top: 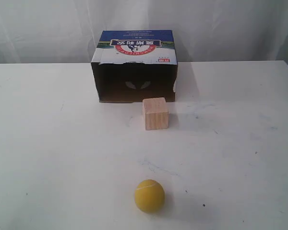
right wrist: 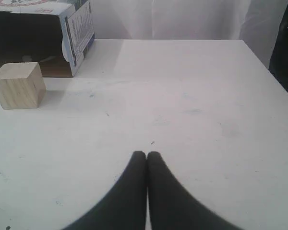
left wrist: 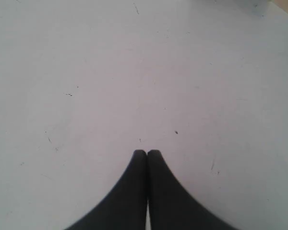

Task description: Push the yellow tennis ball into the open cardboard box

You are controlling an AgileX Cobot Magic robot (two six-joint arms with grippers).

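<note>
The yellow tennis ball [top: 149, 196] rests on the white table near its front edge, in the exterior view only. Far behind it stands the open cardboard box [top: 134, 67], its dark opening facing the ball and its blue printed top up; the right wrist view shows a corner of the box [right wrist: 62, 33]. Neither arm appears in the exterior view. My left gripper [left wrist: 147, 152] is shut over bare table with nothing between its black fingers. My right gripper [right wrist: 146, 154] is shut too, empty, well apart from the box.
A pale wooden cube [top: 155, 113] stands between the ball and the box mouth, just in front of the opening, and shows in the right wrist view as the cube [right wrist: 19, 85]. White curtains hang behind the table. The table's right edge [right wrist: 271, 72] is near.
</note>
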